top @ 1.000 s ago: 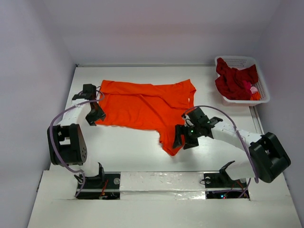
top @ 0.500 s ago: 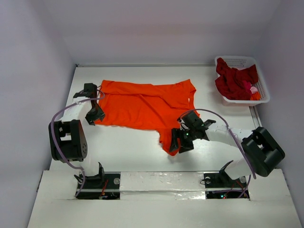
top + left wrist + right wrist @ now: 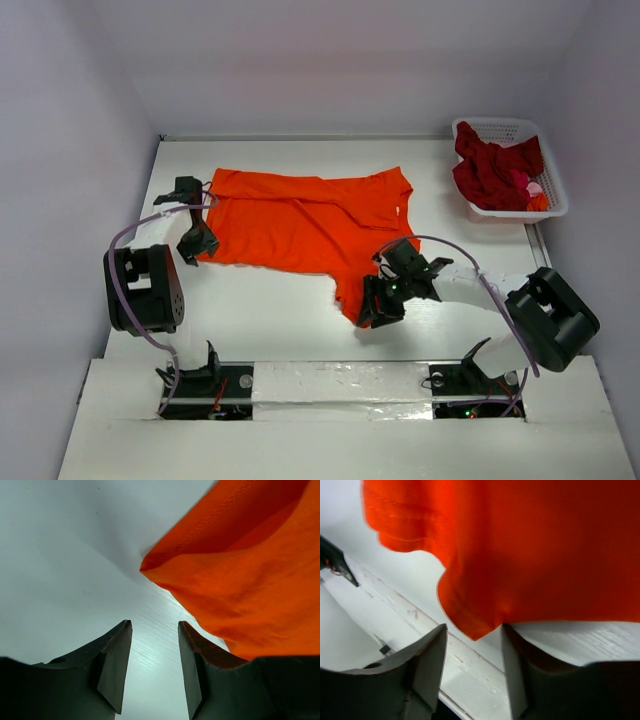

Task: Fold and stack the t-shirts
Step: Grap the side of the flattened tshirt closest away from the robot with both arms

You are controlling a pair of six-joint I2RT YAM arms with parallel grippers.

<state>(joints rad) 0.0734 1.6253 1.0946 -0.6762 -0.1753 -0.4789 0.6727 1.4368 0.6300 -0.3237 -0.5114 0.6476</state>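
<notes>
The bright orange t-shirt (image 3: 300, 222) lies spread flat on the white table, one sleeve pointing toward the near edge. My left gripper (image 3: 193, 250) sits at the shirt's left near corner. In the left wrist view it (image 3: 155, 625) is open over bare table, with the orange cloth (image 3: 240, 575) just beyond its right finger. My right gripper (image 3: 369, 314) is at the tip of the near sleeve. It (image 3: 474, 627) is open, and the sleeve's corner (image 3: 476, 630) dips between its fingertips, unpinched. A dark red t-shirt (image 3: 488, 165) and a pink one (image 3: 528, 184) lie bunched in the basket.
The white lattice basket (image 3: 497, 127) stands at the far right corner of the table. White walls close in the table on the left, back and right. The table's near edge strip (image 3: 470, 680) runs just below the right gripper.
My right gripper has slid left and nearer along the sleeve to its tip, and its jaws have narrowed. The left arm has barely shifted.
</notes>
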